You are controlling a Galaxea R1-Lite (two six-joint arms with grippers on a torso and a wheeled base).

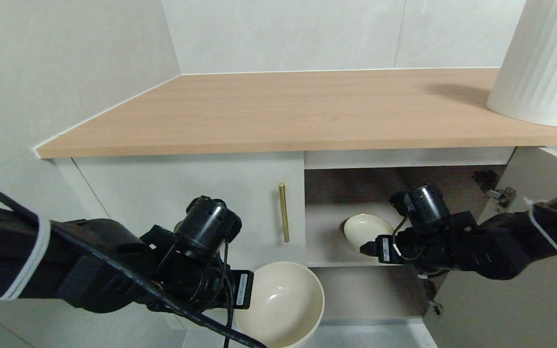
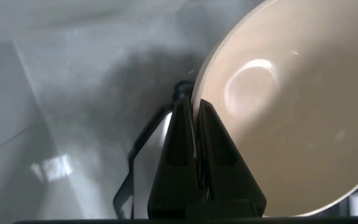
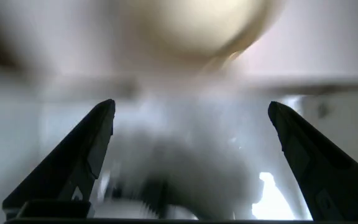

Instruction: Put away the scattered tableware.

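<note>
Cream bowl [image 1: 283, 299], rim-pinched in my left claw [image 2: 196, 121] for shelving, hangs below the cabinet shelf [image 1: 324, 244]; right claw [image 3: 191, 112] gapes empty there.

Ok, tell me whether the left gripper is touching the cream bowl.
Touching. The left wrist view shows the left gripper pinching the cream bowl by its rim, one finger inside and one outside.

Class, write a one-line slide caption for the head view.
Left gripper grips a cream bowl by its rim; open right gripper faces a dish on the cabinet shelf.
</note>
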